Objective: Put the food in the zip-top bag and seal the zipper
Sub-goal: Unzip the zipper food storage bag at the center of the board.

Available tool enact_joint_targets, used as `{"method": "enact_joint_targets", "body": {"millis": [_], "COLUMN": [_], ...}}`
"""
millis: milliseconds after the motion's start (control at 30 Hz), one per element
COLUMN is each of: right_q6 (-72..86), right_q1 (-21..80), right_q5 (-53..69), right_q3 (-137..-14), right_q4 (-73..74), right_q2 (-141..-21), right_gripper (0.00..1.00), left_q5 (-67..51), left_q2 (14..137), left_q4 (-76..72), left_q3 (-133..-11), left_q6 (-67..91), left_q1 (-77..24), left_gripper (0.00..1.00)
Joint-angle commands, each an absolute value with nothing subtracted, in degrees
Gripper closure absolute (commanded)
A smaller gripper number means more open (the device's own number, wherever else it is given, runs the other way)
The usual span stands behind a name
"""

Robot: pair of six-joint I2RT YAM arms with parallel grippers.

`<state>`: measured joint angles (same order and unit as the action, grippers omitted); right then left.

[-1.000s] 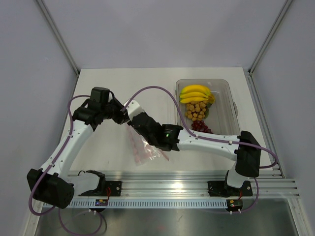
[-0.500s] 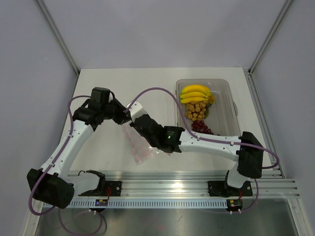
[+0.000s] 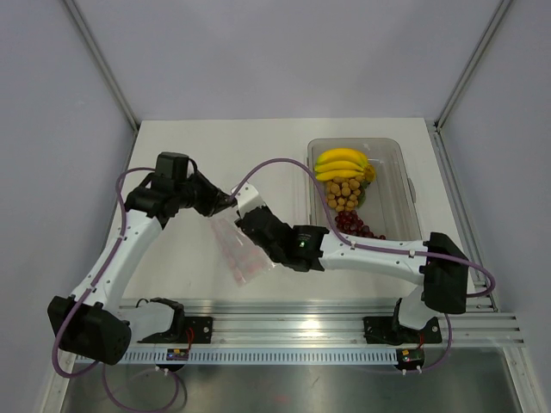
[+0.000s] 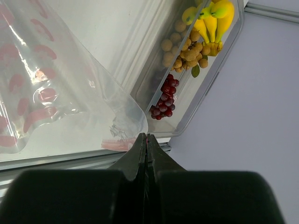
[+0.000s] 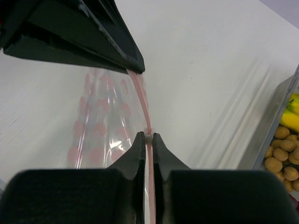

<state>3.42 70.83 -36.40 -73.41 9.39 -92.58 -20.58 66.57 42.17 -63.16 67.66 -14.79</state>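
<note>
The left fingers (image 4: 136, 156) are pressed together on the edge of the bag (image 4: 56, 93), by its zipper (image 4: 117, 144); the dotted film spreads up-left over the tabletop (image 4: 117, 32); beyond, a tray (image 4: 196, 107) at the tabletop's edge holds bananas (image 4: 210, 14), tan fruits (image 4: 187, 46) and grapes (image 4: 163, 100).

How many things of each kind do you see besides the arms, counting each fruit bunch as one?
Banana bunch: 1
Tan round fruit cluster: 1
Red grape bunch: 1
Dotted zip-top bag: 1
Clear tray: 1
Total: 5
</note>
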Motion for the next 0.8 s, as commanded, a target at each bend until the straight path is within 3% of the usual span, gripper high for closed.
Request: {"method": "enact_joint_targets", "body": {"millis": [0, 767], "right_q6": [6.15, 18.54], "right_q1": [71.37, 73.12], "right_q5": [-38.76, -37.44], "right_q3": [-71.29, -60.74], "right_q4": [12.74, 20.04], "right_q2": [-89.56, -81.74], "right_gripper": [1.00, 1.00], "left_q5": [-20.74, -21.36], "left_q2": [65.57, 68.82], "left_q4": [39.81, 41.22], "left_q3": [-65.91, -72.51], "left_q6": [68.12, 65.22], "left_q1": [-13.27, -7.47], "left_gripper": [1.00, 1.00]}}
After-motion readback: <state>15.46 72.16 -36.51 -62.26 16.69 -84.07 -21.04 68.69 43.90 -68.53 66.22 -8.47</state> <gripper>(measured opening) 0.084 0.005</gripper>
